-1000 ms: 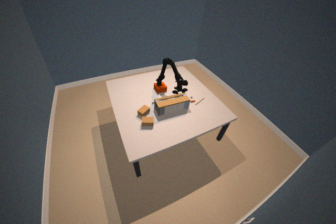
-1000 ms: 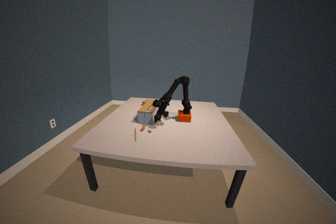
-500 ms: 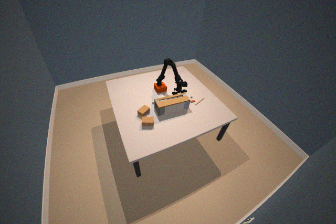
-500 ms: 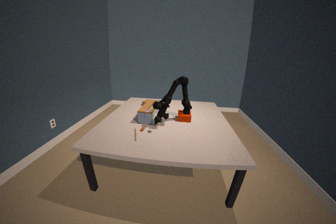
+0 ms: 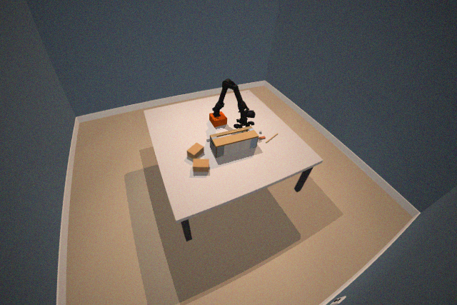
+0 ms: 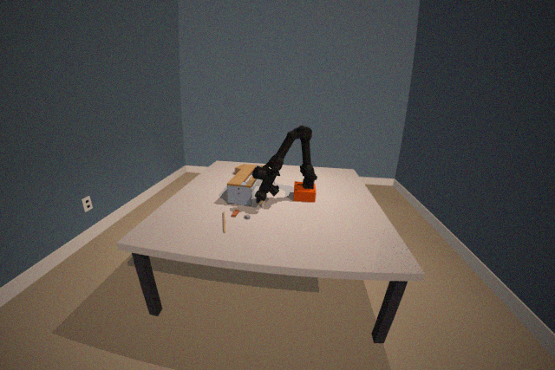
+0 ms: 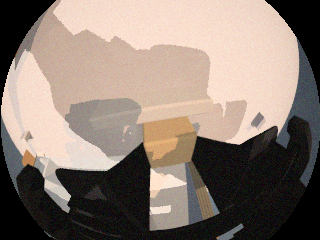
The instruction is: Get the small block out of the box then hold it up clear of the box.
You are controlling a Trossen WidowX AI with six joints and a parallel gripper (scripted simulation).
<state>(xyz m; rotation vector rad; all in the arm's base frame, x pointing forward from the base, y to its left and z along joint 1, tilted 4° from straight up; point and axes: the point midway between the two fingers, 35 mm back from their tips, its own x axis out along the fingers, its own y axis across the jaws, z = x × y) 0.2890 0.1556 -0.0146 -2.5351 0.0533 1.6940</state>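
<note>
The small tan block [image 7: 169, 136] [image 6: 261, 203] is outside the box, low at the table beside the box's robot-facing side. My gripper [image 7: 166, 142] is shut on the block, with one black finger against each side in the wrist view. I cannot tell if the block touches the table. The box [image 5: 238, 151] [image 6: 239, 194] stands upright, with tan strips along its top and a slot between them. In the top view the box and arm hide the block and the fingertips. A pale bar [image 7: 175, 107] lies just beyond the block in the wrist view.
Two tan blocks [image 5: 195, 150] [image 5: 201, 166] stand left of the box in the top view. Past its other end lie a red piece [image 5: 262, 137] [image 6: 235, 213], a small grey piece [image 5: 260, 132] [image 6: 246, 217] and a thin stick [image 5: 272, 138] [image 6: 224, 223]. The arm's orange base [image 5: 218, 120] stands behind the box.
</note>
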